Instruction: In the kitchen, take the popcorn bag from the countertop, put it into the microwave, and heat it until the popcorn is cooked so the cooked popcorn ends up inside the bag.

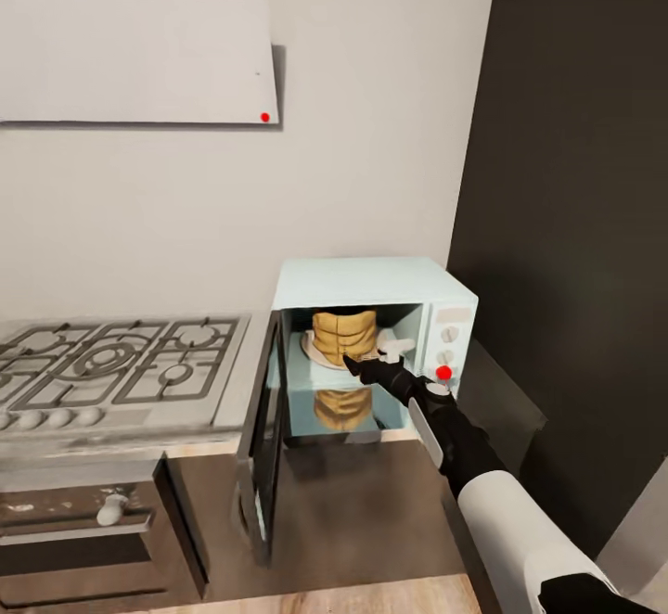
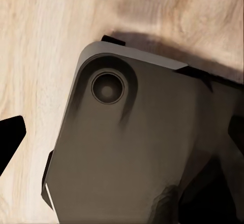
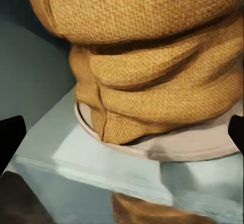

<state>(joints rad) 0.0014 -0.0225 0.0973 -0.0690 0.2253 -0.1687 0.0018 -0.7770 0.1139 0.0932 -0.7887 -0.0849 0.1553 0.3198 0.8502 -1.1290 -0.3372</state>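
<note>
Right gripper [image 1: 364, 365] at the mouth of the open microwave [image 1: 371, 282], fingers apart and holding nothing.

Its 2 dark fingers reach just in front of the 1 popcorn bag [image 1: 342, 335], which stands upright on the pale round plate [image 1: 320, 357] inside the microwave cavity; the right wrist view shows the bag [image 3: 152, 66] close up, creased and woven-looking, resting on that plate [image 3: 193, 145], with 2 fingertips [image 3: 10, 137] wide at the frame edges. The 1 door [image 1: 263, 428] hangs open beside the bag's reflection in the glossy countertop in front of the microwave. On the control panel sit 2 knobs [image 1: 449, 336] and 1 red light [image 1: 443, 373]. The microwave stands on the dark countertop [image 1: 371, 503], next to 1 steel gas hob [image 1: 111, 364] above 1 oven [image 1: 83, 521], against a white wall. Whether the left gripper is apart or together I cannot tell; its wrist view looks down on wooden flooring [image 2: 46, 46].
</note>
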